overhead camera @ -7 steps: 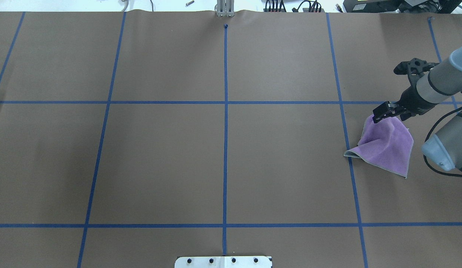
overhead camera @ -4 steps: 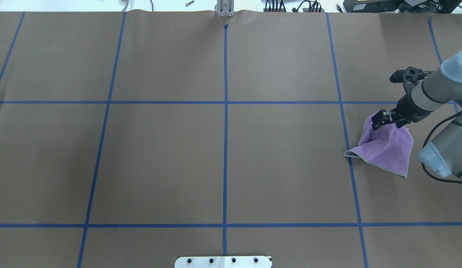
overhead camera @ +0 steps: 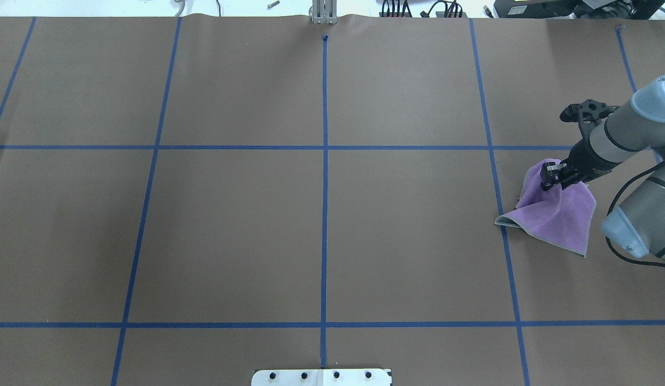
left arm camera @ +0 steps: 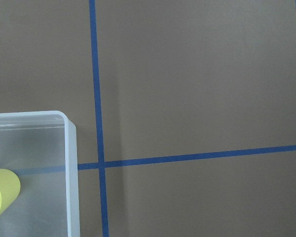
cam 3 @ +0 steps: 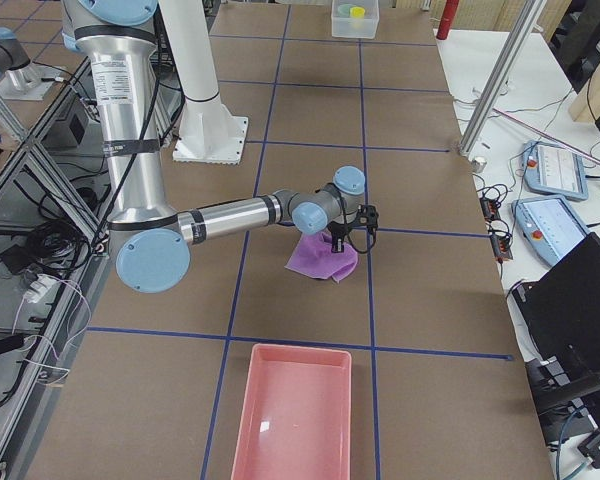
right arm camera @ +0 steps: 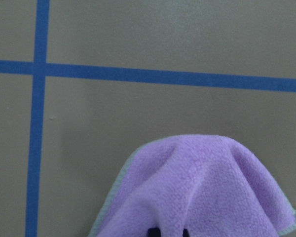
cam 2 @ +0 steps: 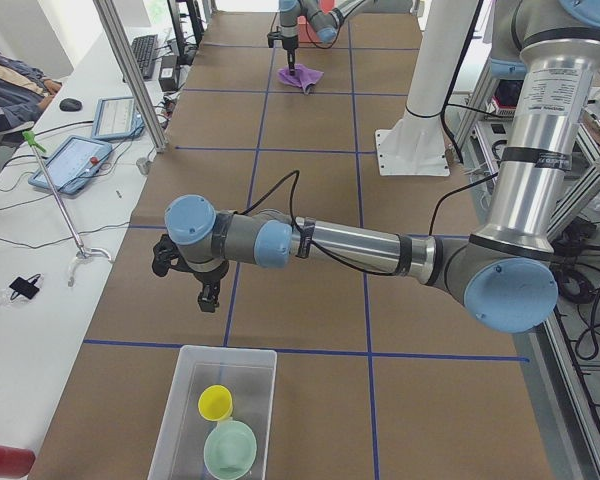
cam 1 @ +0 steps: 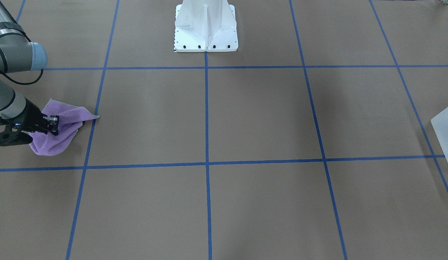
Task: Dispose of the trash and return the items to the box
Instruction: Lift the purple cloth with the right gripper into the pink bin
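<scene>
A purple cloth [overhead camera: 557, 214] lies crumpled on the brown table at the right. My right gripper [overhead camera: 550, 175] is closing on its far corner, and that corner is bunched up between the fingers. The cloth also shows in the front view [cam 1: 57, 141] and close up in the right wrist view [right arm camera: 197, 187]. The translucent box [cam 2: 230, 350] stands at the table's left end and holds a yellow cup [cam 2: 216, 402] and a pale green cup [cam 2: 230, 448]. My left gripper [cam 2: 208, 298] hangs just beyond the box's far end. I cannot tell whether it is open or shut.
A pink tray [cam 3: 295, 410] lies at the table's right end, near the cloth. The white robot base [cam 1: 205, 25] stands at mid table. The box's corner [left arm camera: 71, 148] and the yellow cup [left arm camera: 2, 190] show in the left wrist view. Blue tape lines grid the table.
My right gripper has come down onto the cloth's far corner and is closing on it, bunching the fabric. The rest of the cloth has not moved.
</scene>
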`<state>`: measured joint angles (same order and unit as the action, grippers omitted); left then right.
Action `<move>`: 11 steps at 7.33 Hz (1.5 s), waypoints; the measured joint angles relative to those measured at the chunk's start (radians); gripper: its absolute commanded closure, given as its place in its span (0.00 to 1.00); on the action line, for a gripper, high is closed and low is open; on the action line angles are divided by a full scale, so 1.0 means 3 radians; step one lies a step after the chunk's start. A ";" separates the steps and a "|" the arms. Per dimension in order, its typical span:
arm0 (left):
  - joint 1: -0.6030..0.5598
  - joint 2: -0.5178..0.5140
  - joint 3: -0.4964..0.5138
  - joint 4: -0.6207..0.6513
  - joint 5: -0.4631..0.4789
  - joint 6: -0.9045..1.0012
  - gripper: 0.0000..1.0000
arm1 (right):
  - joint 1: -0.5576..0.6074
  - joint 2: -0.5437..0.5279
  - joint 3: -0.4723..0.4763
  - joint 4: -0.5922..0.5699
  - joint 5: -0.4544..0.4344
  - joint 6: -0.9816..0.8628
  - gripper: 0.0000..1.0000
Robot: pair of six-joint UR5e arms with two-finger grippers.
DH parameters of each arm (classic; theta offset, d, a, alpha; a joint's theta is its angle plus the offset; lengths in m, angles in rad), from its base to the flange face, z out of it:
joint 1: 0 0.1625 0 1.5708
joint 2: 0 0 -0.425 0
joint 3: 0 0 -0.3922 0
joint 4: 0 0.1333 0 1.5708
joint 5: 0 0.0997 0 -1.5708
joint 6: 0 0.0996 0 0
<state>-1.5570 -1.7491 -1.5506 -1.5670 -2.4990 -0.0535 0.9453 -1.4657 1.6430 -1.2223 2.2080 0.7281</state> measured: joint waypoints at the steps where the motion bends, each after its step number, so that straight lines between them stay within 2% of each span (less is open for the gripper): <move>1: 0.0002 0.0000 -0.0009 -0.0001 -0.0006 0.0000 0.02 | 0.0054 -0.0045 0.0130 -0.0012 0.0035 -0.0008 1.00; 3: 0.0007 -0.0003 -0.0037 -0.0003 -0.0014 0.0002 0.02 | 0.0518 -0.0229 0.0362 -0.0055 0.0380 -0.0190 1.00; 5: 0.0017 -0.0004 -0.0047 -0.0003 -0.0019 0.0000 0.02 | 0.1151 -0.0341 0.0402 -0.0324 0.0637 -0.0816 1.00; 6: 0.0029 -0.0004 -0.0048 -0.0005 -0.0020 0.0000 0.02 | 0.1486 -0.0359 0.0403 -0.0663 0.0662 -0.1354 1.00; 8: 0.0063 -0.0004 -0.0064 -0.0012 -0.0023 -0.0001 0.02 | 0.2143 -0.0315 0.0407 -0.1595 0.0598 -0.2640 1.00; 9: 0.0073 -0.0004 -0.0070 -0.0015 -0.0023 -0.0001 0.02 | 0.2394 -0.0316 0.0400 -0.1894 0.0520 -0.3107 1.00; 11: 0.0096 -0.0007 -0.0076 -0.0014 -0.0021 -0.0001 0.02 | 0.2665 -0.0502 0.0335 -0.2063 0.0329 -0.3746 1.00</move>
<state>-1.5282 -1.7512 -1.5734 -1.5713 -2.5052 -0.0537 1.7449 -1.6162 1.7436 -1.8412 2.3067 -0.3957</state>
